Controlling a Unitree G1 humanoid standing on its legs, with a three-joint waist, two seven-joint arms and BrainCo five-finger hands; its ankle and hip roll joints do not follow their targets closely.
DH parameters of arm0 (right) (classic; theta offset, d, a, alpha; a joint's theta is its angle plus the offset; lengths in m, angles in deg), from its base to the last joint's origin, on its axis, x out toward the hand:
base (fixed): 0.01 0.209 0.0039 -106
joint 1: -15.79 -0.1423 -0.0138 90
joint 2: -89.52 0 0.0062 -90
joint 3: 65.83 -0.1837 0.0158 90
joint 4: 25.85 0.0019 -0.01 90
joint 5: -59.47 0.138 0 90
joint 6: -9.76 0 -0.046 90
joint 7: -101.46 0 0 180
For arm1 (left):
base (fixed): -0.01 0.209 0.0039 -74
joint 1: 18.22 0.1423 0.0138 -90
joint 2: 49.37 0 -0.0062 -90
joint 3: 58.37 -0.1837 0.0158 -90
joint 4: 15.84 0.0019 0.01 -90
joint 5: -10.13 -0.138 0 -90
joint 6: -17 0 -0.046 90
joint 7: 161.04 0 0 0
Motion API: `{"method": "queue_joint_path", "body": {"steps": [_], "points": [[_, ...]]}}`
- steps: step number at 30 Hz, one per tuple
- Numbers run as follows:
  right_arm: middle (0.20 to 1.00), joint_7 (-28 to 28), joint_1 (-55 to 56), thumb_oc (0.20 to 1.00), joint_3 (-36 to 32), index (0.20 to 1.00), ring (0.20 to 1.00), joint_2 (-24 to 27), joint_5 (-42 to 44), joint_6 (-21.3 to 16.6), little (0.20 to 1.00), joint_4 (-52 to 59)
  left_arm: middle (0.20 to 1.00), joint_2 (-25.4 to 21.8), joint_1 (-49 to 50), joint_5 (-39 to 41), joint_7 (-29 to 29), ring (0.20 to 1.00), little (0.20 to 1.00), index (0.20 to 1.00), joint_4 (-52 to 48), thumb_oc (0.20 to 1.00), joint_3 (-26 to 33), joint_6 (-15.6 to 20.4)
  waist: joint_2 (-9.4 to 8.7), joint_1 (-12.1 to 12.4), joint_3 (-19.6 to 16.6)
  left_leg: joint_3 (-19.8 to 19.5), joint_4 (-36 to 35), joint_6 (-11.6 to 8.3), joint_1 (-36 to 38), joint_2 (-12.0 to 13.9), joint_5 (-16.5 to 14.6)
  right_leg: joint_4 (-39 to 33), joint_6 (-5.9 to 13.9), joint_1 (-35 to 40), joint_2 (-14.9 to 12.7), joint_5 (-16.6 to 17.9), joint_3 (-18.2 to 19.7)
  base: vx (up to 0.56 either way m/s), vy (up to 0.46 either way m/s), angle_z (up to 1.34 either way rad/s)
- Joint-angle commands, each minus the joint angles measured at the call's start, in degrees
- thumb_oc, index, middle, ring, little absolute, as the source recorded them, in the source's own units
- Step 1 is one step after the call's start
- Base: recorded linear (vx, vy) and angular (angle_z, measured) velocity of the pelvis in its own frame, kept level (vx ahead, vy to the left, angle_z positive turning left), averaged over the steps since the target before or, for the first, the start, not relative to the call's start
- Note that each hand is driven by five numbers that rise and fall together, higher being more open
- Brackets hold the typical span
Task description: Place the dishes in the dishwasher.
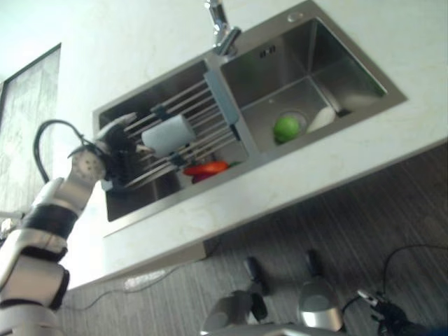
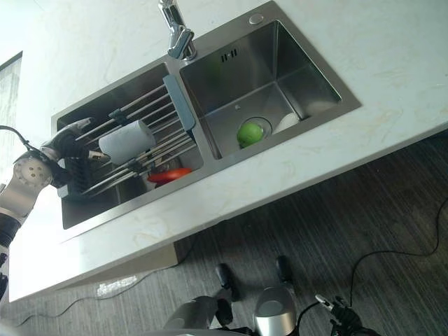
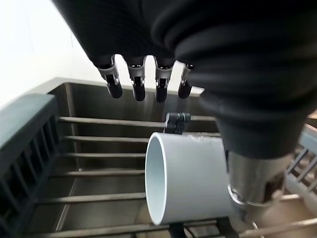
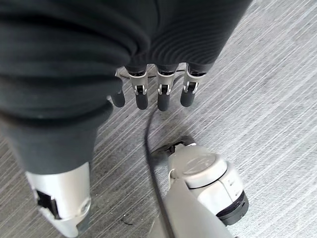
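Over the left basin of the sink [image 2: 329,115], left hand [image 3: 143,82] held with fingers straight and relaxed, gripping nothing, poised just above the white cup [image 3: 190,181]. Cup lying on its side on the metal rack [image 2: 150,150] that spans the basin, open mouth turned away from the hand, apart from the dark fingertips [image 3: 115,90]. Under the rack, toward the near edge of the basin, something red [image 2: 168,175], partly hidden by the bars. Grey end rail of the rack [image 2: 180,103] resting along the divider between the two basins. In the right basin, a green round object [image 2: 249,133] near the drain, with a long white object [image 2: 287,122] just beside it against the near wall. Faucet [image 2: 175,31] standing behind the divider, on the pale countertop [image 2: 392,63]. Down low over the grey striped floor [image 4: 277,99], right hand [image 4: 158,91] hanging with fingers loose and extended, holding nothing.
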Motion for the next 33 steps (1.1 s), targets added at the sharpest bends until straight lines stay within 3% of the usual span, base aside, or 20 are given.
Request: {"method": "queue_joint_path", "body": {"steps": [1,18,33], "points": [[1.0,-0.2,0.4,1.0,-0.7,1.0,1.0,0.4,2.2,0.1,1.0,0.2,1.0,-2.1,-4.1,-0.6,2.7,1.0,1.0,1.0,2.6,1.0,2.8,1.3,-2.0,-0.3,-1.9,-1.7,1.0,-1.21,0.5,0.6,-5.7,5.4,5.19,-6.0,-6.0,-0.8,-2.9,0.0,0.0,0.0],[1.0,0.6,-0.7,1.0,1.3,1.0,1.0,-0.4,4.4,1.5,1.0,3.9,1.0,-2.1,-4.9,-1.9,7.8,1.0,1.0,1.0,1.5,1.0,4.1,1.1,-2.81,0.0,1.2,-1.8,1.8,-1.38,-2.6,0.8,-4.8,6.9,5.09,-9.3,-6.6,-0.3,-3.2,0.0,0.0,0.0],[1.0,0.3,-1.3,1.0,1.9,1.0,1.0,0.2,5.8,2.4,1.0,5.7,1.0,-2.8,-6.0,-4.4,4.7,1.0,1.0,1.0,-1.2,1.0,2.5,-1.2,-1.77,-0.3,2.8,-2.2,2.7,-1.51,-4.1,0.6,-4.7,8.0,4.96,-11.0,-7.0,-0.4,-2.8,-0.01,-0.002,-0.01]]}}
